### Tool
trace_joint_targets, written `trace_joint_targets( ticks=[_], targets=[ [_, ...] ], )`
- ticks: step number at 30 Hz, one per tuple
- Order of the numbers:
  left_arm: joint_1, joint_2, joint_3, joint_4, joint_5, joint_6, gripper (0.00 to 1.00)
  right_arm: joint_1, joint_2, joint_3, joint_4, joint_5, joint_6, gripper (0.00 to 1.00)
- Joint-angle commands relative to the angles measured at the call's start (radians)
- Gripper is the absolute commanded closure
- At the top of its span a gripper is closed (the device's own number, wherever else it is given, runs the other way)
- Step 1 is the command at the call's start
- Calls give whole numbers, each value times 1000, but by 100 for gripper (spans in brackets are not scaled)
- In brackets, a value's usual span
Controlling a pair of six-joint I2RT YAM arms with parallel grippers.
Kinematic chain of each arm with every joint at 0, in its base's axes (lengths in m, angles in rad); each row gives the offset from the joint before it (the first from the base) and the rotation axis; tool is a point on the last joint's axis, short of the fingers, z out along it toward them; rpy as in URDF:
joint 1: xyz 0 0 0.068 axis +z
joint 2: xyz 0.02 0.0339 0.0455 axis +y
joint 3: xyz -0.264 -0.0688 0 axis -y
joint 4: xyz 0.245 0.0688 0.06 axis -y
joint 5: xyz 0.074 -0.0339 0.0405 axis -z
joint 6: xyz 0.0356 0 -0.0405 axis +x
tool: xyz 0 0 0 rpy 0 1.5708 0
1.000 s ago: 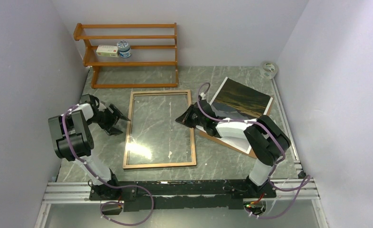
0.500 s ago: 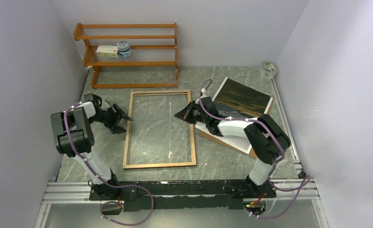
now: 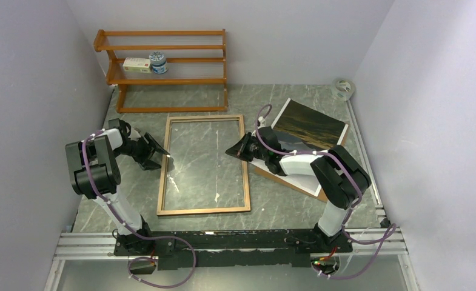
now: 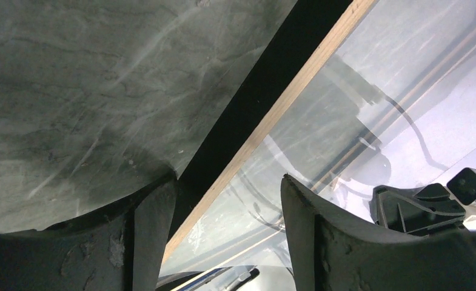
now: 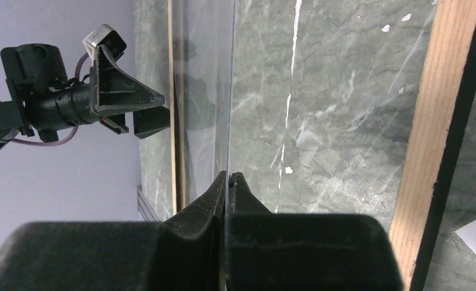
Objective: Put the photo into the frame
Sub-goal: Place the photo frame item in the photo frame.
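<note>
The frame (image 3: 204, 165) lies flat on the tabletop (image 3: 296, 97). The open left claw (image 3: 161, 156) straddles its left edge, and the right claw (image 3: 229, 151) pinches its pane (image 5: 206, 91). The photo (image 3: 311, 124) rests on a board (image 3: 284, 180) under the right arm, with a shelf (image 3: 162, 66) behind.

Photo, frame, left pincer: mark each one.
photo (image 3: 311, 124), top view, its printed face.
frame (image 3: 204, 210), top view, its near wooden rail.
left pincer (image 4: 228, 180), left wrist view, midway between its fingertips.

Black-and-white jointed arms (image 3: 335, 176) — thin purple cables (image 3: 83, 160) run along them.
</note>
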Motion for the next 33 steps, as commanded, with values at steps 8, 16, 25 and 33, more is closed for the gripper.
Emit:
trace_joint_targets(
  ticks=[8,16,25,33],
  targets=[
    [-10,39,4,-3,-55,23,31,-2,6,-8,84,-18,14,100],
    [-14,36,-4,6,-46,8,34,-2,-15,-72,196,-8,167,100],
    [-13,28,-19,22,-24,-18,35,-1,-19,-64,263,-35,229,100],
    [-14,30,-20,23,-15,-17,35,0,-12,-69,350,-72,232,100]
  ],
)
